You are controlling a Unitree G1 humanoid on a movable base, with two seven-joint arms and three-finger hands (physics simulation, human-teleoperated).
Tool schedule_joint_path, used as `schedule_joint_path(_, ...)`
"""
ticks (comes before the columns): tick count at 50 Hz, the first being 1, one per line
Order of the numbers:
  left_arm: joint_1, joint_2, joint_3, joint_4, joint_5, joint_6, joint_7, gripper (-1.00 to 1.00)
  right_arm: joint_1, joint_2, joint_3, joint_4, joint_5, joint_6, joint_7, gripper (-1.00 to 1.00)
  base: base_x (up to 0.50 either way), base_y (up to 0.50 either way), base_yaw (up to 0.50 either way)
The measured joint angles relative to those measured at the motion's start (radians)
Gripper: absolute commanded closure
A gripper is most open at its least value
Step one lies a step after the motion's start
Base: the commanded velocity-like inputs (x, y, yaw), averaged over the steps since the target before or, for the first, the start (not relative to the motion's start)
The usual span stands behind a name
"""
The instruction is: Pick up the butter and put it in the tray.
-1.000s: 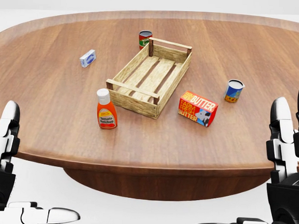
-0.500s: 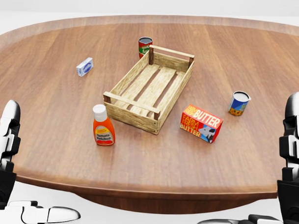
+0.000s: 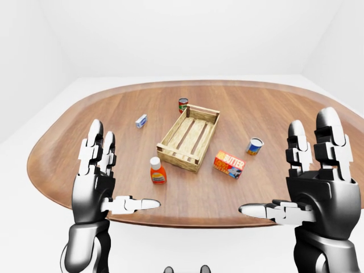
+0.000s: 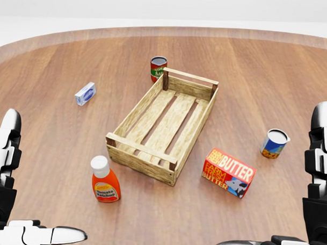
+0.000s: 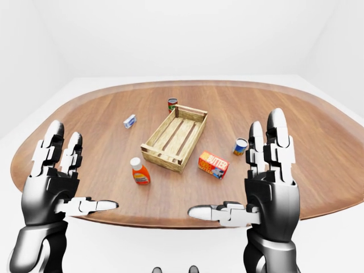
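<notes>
The butter box (image 4: 230, 172) lies flat on the oval wooden table (image 4: 273, 67), just right of the near corner of the slatted wooden tray (image 4: 163, 122) in the head view, apart from it by a narrow strip of bare wood. Right of and above the butter stands a small blue can (image 4: 274, 143), near but not touching. Bare tabletop lies below the butter and to its right. At the tray's lower left stands a ketchup bottle (image 4: 104, 179), upright and just off the tray's end rail; a red can (image 4: 158, 68) stands close beside the tray's upper left corner, and a small blue-and-white box (image 4: 85, 93) lies well apart to the left. The tray holds nothing. In the left-eye view both hands are raised near the table's near edge, palms facing each other: the left hand (image 3: 98, 185) and the right hand (image 3: 316, 182) have fingers held together and thumbs pointing inward, holding nothing, with the butter between and beyond them.
</notes>
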Motion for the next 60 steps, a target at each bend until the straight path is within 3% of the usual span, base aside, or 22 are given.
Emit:
schedule_joint_path(50,-0.004,0.0,0.005,0.0,-0.003,0.0,-0.001,-1.0,-0.013,0.0,-0.012,0.019,0.001,0.0,-0.007,-1.0,0.43,-0.01,0.0)
schedule_joint_path(60,-0.007,0.001,0.008,0.004,-0.003,0.0,-0.001,-1.0,-0.023,-0.006,-0.024,0.05,-0.014,0.0,-0.004,-1.0,0.04,0.0,0.0)
